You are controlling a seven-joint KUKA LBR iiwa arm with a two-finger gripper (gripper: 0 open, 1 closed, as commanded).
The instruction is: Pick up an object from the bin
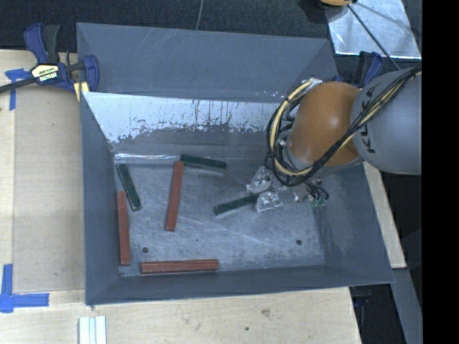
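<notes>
Tool (264, 193), fingers apart, straddles the right end of a dark green stick (233, 206).

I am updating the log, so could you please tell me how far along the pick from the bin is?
Done: the hand is down inside the bin, at the right end of a dark green stick. In hand: the grasp itself; whether it grips the stick I cannot tell. Left: lifting it out, as the stick seems to lie on the floor.

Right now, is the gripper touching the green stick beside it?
Cannot tell. The camera view puts the gripper at the right end of the green stick; contact or hovering is unclear.
</notes>
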